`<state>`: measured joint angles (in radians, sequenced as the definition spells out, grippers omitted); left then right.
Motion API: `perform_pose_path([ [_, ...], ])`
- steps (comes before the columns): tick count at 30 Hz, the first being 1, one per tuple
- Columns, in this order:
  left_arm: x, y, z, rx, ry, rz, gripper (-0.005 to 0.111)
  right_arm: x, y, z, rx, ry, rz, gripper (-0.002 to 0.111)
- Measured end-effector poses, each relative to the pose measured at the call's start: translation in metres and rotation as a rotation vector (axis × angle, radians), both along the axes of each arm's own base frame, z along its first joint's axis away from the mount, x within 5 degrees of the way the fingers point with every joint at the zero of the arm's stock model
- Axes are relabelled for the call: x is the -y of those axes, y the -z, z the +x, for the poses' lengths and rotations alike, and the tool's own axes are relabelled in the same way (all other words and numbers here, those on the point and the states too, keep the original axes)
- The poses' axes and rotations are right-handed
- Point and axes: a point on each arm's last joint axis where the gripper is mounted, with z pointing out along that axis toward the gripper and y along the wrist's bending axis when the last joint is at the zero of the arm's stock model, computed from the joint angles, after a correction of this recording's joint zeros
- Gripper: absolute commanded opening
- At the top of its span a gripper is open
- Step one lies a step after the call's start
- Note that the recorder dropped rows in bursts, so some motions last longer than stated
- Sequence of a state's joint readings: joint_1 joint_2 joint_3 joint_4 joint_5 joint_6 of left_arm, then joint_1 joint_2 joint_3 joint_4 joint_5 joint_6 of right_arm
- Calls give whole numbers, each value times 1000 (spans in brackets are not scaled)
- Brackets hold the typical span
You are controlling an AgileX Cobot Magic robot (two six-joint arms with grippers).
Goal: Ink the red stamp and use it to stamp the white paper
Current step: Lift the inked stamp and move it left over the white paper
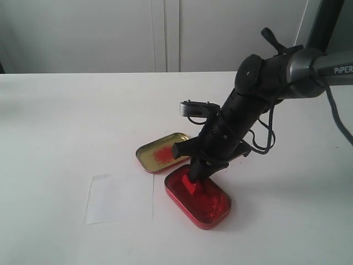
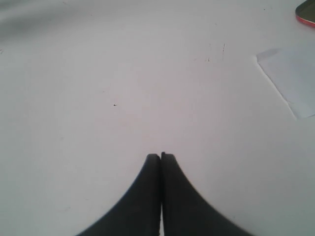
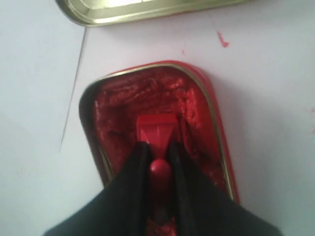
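My right gripper (image 1: 194, 178) (image 3: 158, 153) is shut on the red stamp (image 1: 192, 184) (image 3: 156, 130), its fingers clamped round the rounded knob. The stamp's square base rests down in the red paste of the red ink tin (image 1: 207, 205) (image 3: 202, 105). The white paper (image 1: 119, 199) (image 2: 290, 78) lies flat on the table just left of the tin; nothing is on it. My left gripper (image 2: 161, 156) is shut and empty over bare white table; it does not show in the exterior view.
A gold tin lid (image 1: 149, 154) (image 3: 142, 10) with a red smudge lies open side up behind the ink tin, touching or nearly touching it. A small red ink spot (image 3: 222, 40) marks the table beside the tin. The white table (image 1: 66, 121) runs back to a wall.
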<state>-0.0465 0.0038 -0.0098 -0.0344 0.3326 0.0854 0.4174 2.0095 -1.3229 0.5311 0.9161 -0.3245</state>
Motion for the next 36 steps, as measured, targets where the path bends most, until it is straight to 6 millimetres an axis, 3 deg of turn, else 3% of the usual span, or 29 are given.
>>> perform_pose_path([
  [15, 0, 0, 0, 0, 0, 0, 0, -1, -2, -2, -20, -2, 9, 0],
  [28, 0, 0, 0, 0, 0, 0, 0, -1, -41, -4, 80, 4, 55, 0],
  [36, 0, 0, 0, 0, 0, 0, 0, -60, -78, -14, 230, -123, 112, 0],
])
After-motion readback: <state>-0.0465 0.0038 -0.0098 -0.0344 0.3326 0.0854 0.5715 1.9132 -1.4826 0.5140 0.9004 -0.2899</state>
